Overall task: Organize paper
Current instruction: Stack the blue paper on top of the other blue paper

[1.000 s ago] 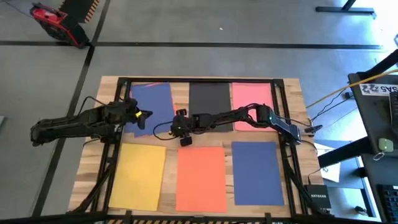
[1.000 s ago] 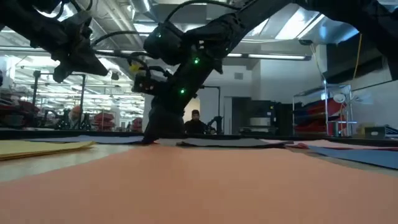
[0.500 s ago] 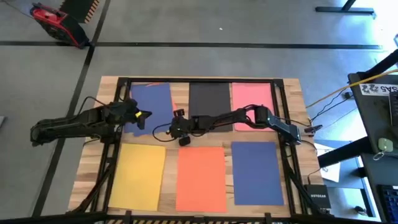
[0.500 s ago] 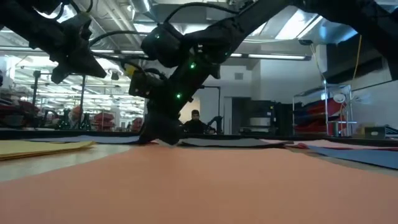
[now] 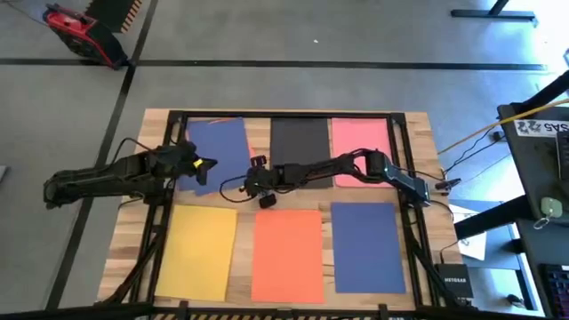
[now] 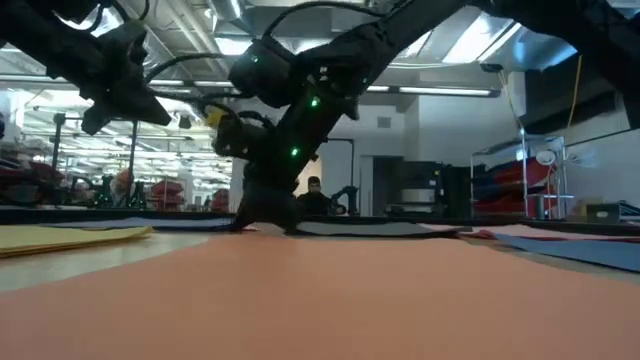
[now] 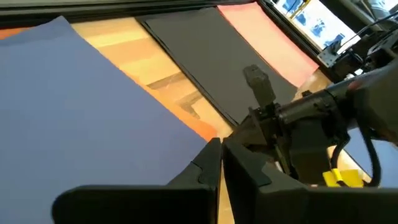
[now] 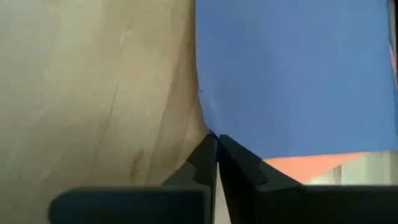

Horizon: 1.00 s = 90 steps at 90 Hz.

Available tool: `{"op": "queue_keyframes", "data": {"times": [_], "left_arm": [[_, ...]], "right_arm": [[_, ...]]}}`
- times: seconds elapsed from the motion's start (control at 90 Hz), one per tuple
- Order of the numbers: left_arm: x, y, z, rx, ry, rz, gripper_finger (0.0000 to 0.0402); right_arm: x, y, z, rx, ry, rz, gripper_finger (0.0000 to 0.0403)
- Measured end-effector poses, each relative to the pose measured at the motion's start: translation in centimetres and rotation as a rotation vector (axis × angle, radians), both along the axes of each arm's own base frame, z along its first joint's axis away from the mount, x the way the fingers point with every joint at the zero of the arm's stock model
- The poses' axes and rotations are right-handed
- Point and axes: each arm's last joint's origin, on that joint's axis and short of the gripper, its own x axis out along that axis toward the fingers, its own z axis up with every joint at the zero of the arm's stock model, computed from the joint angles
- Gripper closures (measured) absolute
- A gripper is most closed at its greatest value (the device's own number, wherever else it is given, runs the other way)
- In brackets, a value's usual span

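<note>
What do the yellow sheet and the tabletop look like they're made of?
The yellow sheet looks like thin matte paper: it lies flat, with crisp straight edges and no shine. The tabletop looks like pale wood, probably butcher-block planks: grain lines and board seams show in the wrist views.

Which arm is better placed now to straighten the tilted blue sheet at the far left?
Probably the right. Its gripper is down at the tilted blue sheet's corner, fingers shut at its edge. The left gripper hovers above that sheet, shut.
</note>
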Motion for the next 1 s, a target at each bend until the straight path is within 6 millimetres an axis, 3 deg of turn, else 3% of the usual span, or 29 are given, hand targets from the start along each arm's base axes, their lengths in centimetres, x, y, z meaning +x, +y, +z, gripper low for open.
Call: {"op": "queue_keyframes", "data": {"times": [0.244,0.422,0.556,0.711,1.0], "left_arm": [[0.4,0.1,0.8,0.019,-0.088,0.0,0.0402],[0.7,0.2,1.6,0.053,-0.174,-0.006,0.0402],[0.7,0.2,1.7,0.059,-0.185,-0.011,0.0402],[0.7,0.1,1.8,0.054,-0.187,-0.024,0.0402],[0.7,0.1,1.7,0.054,-0.187,-0.025,0.0402]], "right_arm": [[-2.4,0.2,6.4,0.073,0.086,-0.025,0.0402],[-4.7,0.5,11.9,0.232,0.154,-0.116,0.0403],[-6.7,1.4,14.7,0.405,0.255,-0.207,0.0403],[-9.1,3.5,16.8,0.536,0.374,-0.301,0.0403],[-12.4,9.2,18.4,0.623,0.541,-0.382,0.0403]]}}
